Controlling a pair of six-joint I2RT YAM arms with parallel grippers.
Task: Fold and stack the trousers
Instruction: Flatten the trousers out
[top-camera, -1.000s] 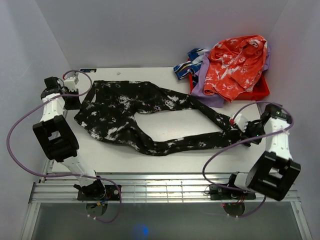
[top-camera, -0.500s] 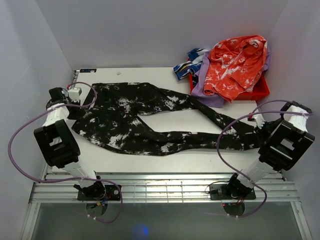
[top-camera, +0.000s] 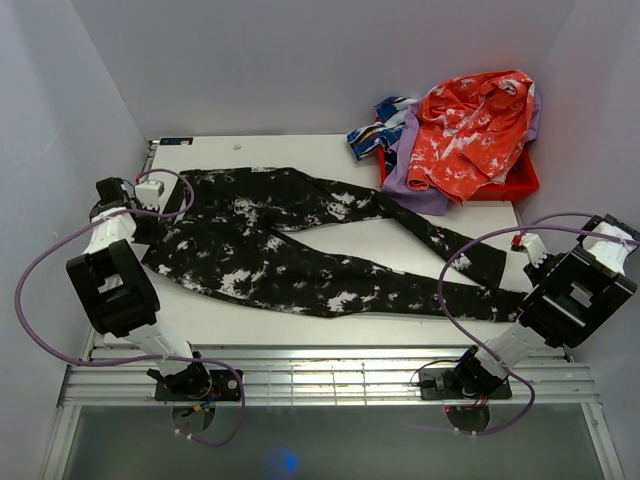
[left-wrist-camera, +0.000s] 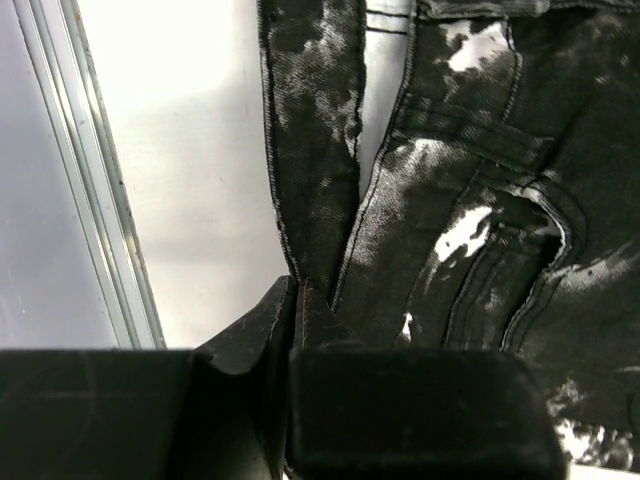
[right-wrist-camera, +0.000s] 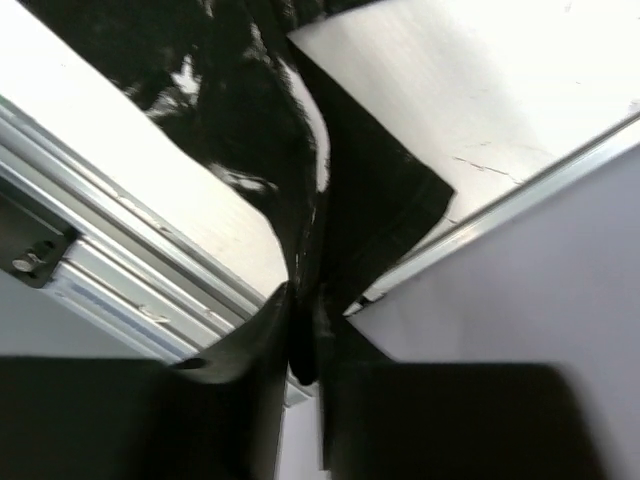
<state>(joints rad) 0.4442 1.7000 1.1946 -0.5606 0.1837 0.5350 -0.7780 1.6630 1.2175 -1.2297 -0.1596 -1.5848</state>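
Black trousers with white blotches (top-camera: 290, 250) lie spread across the white table, waist at the left, two legs running right. My left gripper (top-camera: 140, 225) is shut on the waistband edge at the table's left side; in the left wrist view the fabric (left-wrist-camera: 450, 200) is pinched between the jaws (left-wrist-camera: 297, 300). My right gripper (top-camera: 530, 285) is shut on the leg end at the table's right edge; in the right wrist view the dark cloth (right-wrist-camera: 250, 130) runs into the closed jaws (right-wrist-camera: 305, 330).
A red bin (top-camera: 520, 180) at the back right holds a heap of clothes: an orange patterned garment (top-camera: 465, 125), a lilac one and a blue-white one (top-camera: 375, 135). Metal rails (top-camera: 330, 375) run along the near edge. Grey walls stand close on both sides.
My right gripper has pulled the leg end out to the right and nearer the front edge. The near leg has straightened and the gap between the legs has narrowed. The left gripper moved a few centimetres and came lower.
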